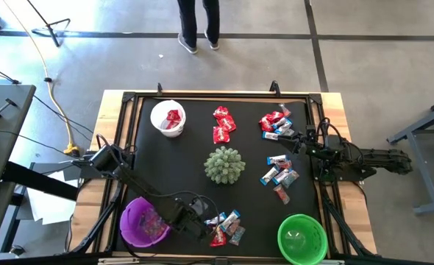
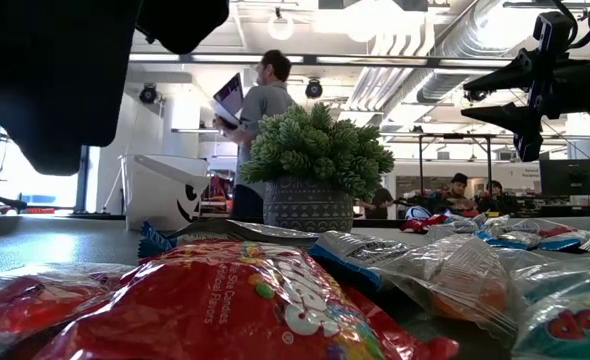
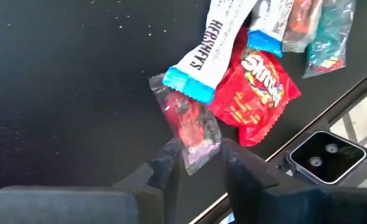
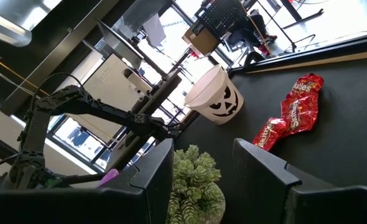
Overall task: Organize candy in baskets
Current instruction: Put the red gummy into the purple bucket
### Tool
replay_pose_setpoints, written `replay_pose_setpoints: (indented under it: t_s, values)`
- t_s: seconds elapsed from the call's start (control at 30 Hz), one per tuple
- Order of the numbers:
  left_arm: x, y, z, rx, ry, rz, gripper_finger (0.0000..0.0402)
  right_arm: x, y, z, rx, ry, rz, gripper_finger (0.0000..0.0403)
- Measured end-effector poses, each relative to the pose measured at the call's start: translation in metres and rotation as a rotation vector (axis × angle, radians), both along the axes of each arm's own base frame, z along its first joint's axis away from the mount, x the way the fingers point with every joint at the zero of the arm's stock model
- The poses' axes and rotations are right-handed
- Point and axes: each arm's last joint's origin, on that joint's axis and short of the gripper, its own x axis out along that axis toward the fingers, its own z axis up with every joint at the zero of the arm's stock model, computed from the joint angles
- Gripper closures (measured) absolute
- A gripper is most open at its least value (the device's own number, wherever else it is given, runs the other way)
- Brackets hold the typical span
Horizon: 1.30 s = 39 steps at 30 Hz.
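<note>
Barely begun: red candy in white basket (image 1: 168,118), some in purple basket (image 1: 143,221), green basket (image 1: 302,237) empty. Left gripper (image 3: 196,163) released around clear candy (image 3: 188,124) at 6 o'clock; right gripper (image 4: 202,163) released, idle at 3 o'clock.

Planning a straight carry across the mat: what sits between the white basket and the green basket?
In the high view, the spiky green ball sits mid-mat between the white basket and the green basket; otherwise that stretch is bare mat.

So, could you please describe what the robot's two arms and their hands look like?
Both arms are dark, nearly black, built of slim jointed segments with black cables running along them. The left hand ends in two flat, dark, matte fingers with squared tips. The right hand has the same two broad, dark, blocky fingers. From above, the right arm shows a chunky wrist section. No markings are visible on either.
</note>
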Motion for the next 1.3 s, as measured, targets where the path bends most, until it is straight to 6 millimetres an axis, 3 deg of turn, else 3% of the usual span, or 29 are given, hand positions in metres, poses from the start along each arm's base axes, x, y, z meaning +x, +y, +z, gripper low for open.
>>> replay_pose_setpoints:
  t_s: [0.33, 0.7, 1.3]
  values:
    - [0.005, -0.004, 0.003, -0.01, -0.074, -0.075, 0.0247, 0.0, 0.0, 0.0, 0.0, 0.0, 0.0, 0.024]
    - [0.013, -0.013, -0.032, -0.031, -0.026, -0.099, 0.0243, 0.0, 0.0, 0.0, 0.0, 0.0, 0.0, 0.024]
    - [0.009, -0.006, -0.038, 0.028, 0.044, -0.097, 0.0243, 0.0, 0.0, 0.0, 0.0, 0.0, 0.0, 0.024]
